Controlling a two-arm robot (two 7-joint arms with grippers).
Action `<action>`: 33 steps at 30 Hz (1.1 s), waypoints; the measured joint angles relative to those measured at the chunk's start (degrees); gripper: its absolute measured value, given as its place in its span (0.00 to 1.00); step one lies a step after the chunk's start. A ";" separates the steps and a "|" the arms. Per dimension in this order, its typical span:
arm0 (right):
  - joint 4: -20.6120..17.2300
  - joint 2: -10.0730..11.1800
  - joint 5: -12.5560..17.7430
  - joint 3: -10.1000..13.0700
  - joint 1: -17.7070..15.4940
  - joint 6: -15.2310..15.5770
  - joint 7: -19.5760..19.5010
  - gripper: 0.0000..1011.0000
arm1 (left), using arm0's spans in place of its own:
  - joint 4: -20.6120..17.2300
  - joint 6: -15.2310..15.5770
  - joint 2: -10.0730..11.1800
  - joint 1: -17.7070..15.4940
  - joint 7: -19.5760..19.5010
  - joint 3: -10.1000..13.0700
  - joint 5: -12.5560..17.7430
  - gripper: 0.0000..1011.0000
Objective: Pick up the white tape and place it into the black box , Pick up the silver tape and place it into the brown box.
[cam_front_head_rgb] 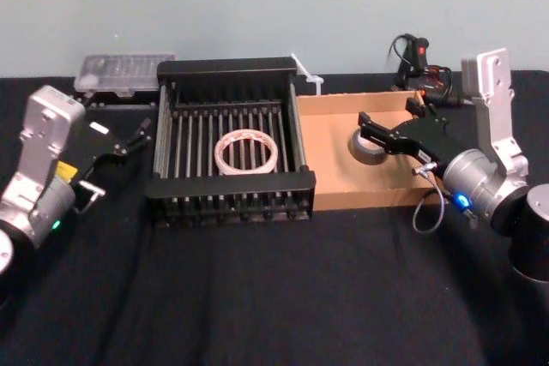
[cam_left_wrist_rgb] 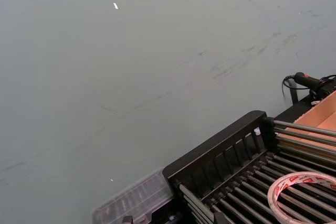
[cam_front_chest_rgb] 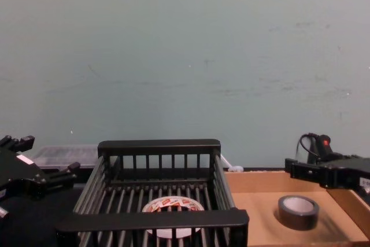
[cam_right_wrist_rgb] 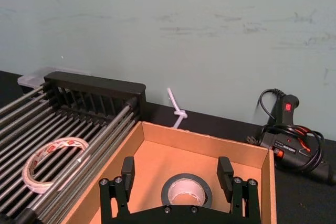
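In the head view, the white tape (cam_front_head_rgb: 247, 152) lies flat on the slatted floor of the black box (cam_front_head_rgb: 229, 186), which stands on the dark tabletop (cam_front_head_rgb: 257, 289) touching the brown box (cam_front_head_rgb: 343, 192) on its right. The silver tape (cam_front_head_rgb: 367, 145) rests on the cardboard floor of the brown box, and the right tool (cam_front_head_rgb: 364, 130) hangs just above it with its fingers spread to either side of the roll, not closed on it. The left tool (cam_front_head_rgb: 137, 136) sits just outside the black box's left wall, fingers apart and holding nothing. A clear plastic case (cam_front_head_rgb: 123, 73) lies behind it, and a corded glue gun (cam_front_head_rgb: 420, 62) lies behind the brown box. In the left wrist view, the white tape (cam_left_wrist_rgb: 304, 195) shows its red marks on the bars of the black box (cam_left_wrist_rgb: 220, 153), with a corner of the brown box (cam_left_wrist_rgb: 320, 116) beyond. In the right wrist view, the right tool (cam_right_wrist_rgb: 176, 174) stands open with the silver tape (cam_right_wrist_rgb: 186, 191) between its two fingers, inside the brown box (cam_right_wrist_rgb: 205, 142); the white tape (cam_right_wrist_rgb: 52, 162) lies in the black box (cam_right_wrist_rgb: 94, 85) alongside. In the chest view, the white tape (cam_front_chest_rgb: 172, 212) lies low in the black box (cam_front_chest_rgb: 159, 146), the silver tape (cam_front_chest_rgb: 298, 211) lies flat in the brown box (cam_front_chest_rgb: 254, 224), the right tool (cam_front_chest_rgb: 300, 170) hovers above it, and the left tool (cam_front_chest_rgb: 55, 179) waits at the left.
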 joint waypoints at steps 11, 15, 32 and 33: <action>-5.39 -0.11 -1.09 0.86 -4.71 -1.71 -1.55 0.99 | 0.00 0.00 0.00 0.00 0.00 0.00 0.00 0.99; -7.16 -0.29 -1.91 1.13 -6.65 -2.46 -2.30 0.99 | 0.00 0.00 0.00 0.00 0.00 0.00 0.00 0.99; -11.43 -1.65 -6.69 1.82 -14.01 -8.20 -4.32 0.99 | 0.00 0.00 0.00 0.00 0.00 0.00 0.00 0.99; -11.75 -1.82 -7.31 1.91 -14.66 -8.87 -4.64 0.99 | 0.00 0.00 0.00 0.00 0.00 0.00 0.00 0.99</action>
